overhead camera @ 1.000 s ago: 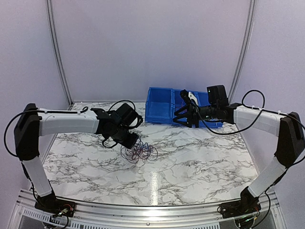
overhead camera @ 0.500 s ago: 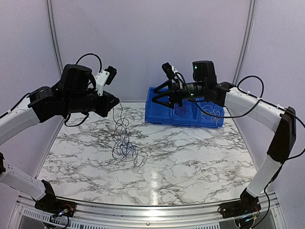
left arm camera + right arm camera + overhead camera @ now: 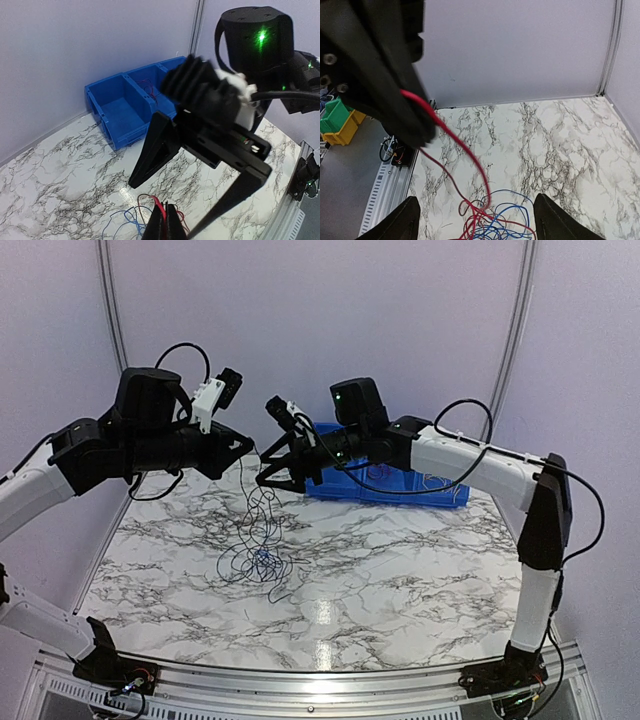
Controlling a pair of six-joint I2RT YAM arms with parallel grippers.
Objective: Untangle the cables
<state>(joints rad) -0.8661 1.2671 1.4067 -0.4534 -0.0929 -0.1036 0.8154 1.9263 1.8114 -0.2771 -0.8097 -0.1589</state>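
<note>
1. Enclosure walls [image 3: 320, 330]: plain pale lilac panels joined by metal corner strips close off the back and both sides.
2. Table [image 3: 420, 570]: a white marble-pattern top with dark veins and a bright glare streak near the front. An aluminium rail [image 3: 300, 685] runs along the near edge.
3. Right arm [image 3: 470, 465]: it stretches from the right side to mid-table. In the top view it crosses in front of the blue bin and hides part of its near wall.
4. Left arm [image 3: 100, 450]: raised high over the left part of the table.
5. Blue bin [image 3: 440, 490]: it stands just right of centre on the table by the back wall and is divided into compartments. One holds thin red strands [image 3: 149, 88].
6. Right gripper [image 3: 282, 470]: its jaws are spread wide and hold nothing. It sits just beside the hanging cables, facing the left gripper.
7. Left gripper [image 3: 246, 448]: its jaws are pressed together, pinching the cables at their top.
8. Cables [image 3: 258, 530]: red, blue and dark strands hang from the left gripper. Their looped lower part rests on the table at mid-left.
9. Green bin [image 3: 334, 111] and yellow bin [image 3: 342, 134]: these lie beyond the table edge, in the right wrist view only.
</note>
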